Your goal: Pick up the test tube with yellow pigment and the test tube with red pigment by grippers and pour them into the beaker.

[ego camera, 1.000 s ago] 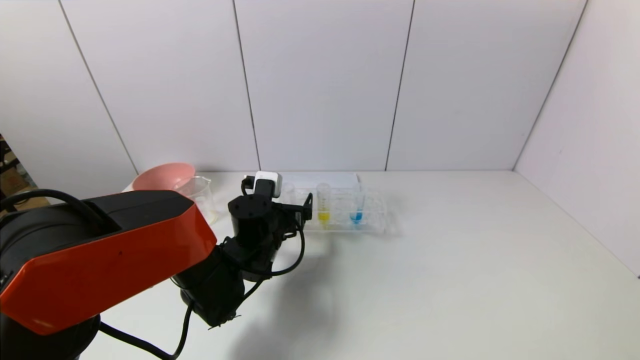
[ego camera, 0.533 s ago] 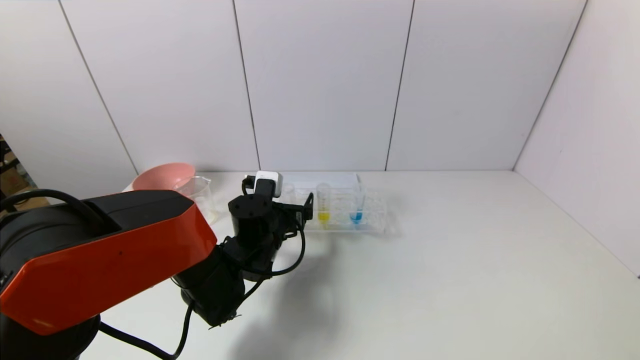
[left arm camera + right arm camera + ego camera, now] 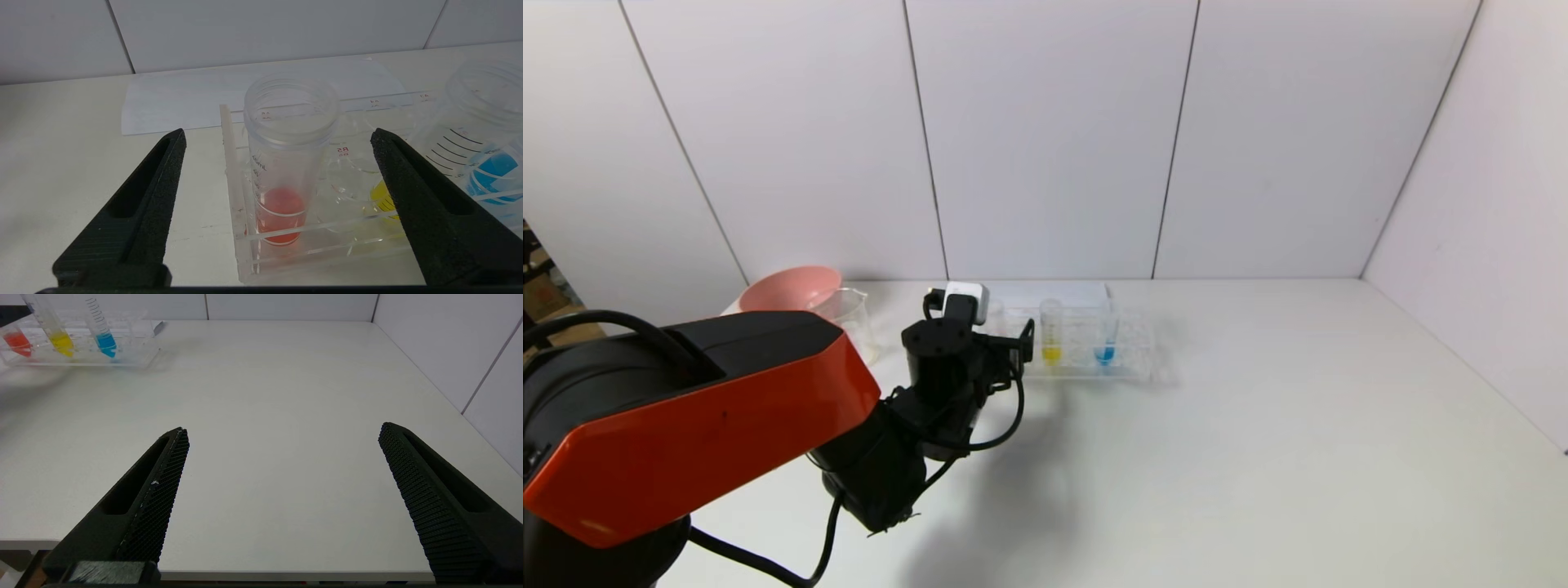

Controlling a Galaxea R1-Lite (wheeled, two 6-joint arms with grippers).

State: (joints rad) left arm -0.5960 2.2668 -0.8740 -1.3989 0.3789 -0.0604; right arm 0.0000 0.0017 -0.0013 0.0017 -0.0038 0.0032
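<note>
The test tube with red pigment [image 3: 282, 179] stands upright in the end slot of a clear rack [image 3: 327, 237]. My left gripper [image 3: 278, 132] is open, one finger on each side of the tube and clear of it. The test tube with yellow pigment [image 3: 1051, 331] stands in the same rack, two slots along. In the left wrist view that yellow tube [image 3: 380, 196] is partly hidden behind one finger. The beaker [image 3: 848, 320] sits left of the left gripper [image 3: 1019, 341]. My right gripper [image 3: 284, 428] hangs open over the table's front edge, far from the rack.
A tube with blue liquid [image 3: 1105, 335] stands further along the rack. A pink bowl [image 3: 788, 287] sits behind the beaker. A sheet of paper [image 3: 184, 102] lies behind the rack. White walls close off the back and right of the table.
My left arm has hardly moved at the rack's end. The tubes, beaker and bowl have not moved.
</note>
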